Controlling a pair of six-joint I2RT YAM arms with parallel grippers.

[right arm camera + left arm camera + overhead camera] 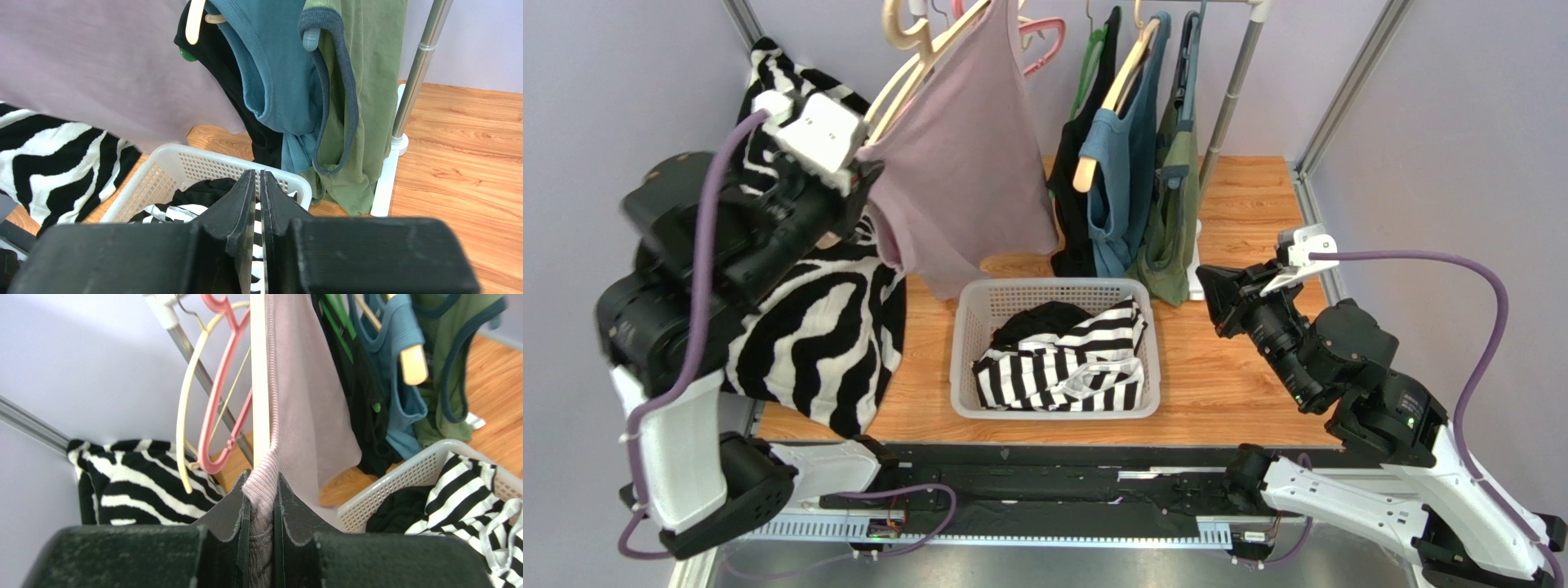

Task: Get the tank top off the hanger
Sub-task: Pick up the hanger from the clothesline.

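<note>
A robot test lab: plain pale purple walls, silver metal frame bars at the upper right, a white and black robot arm bolted lower left.

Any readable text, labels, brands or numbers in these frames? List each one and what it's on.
No readable text in any view.
Pink tank top, blue top, basket: no print, tag or logo showing.
Small board on the near rail: too small to read any marking.
</note>
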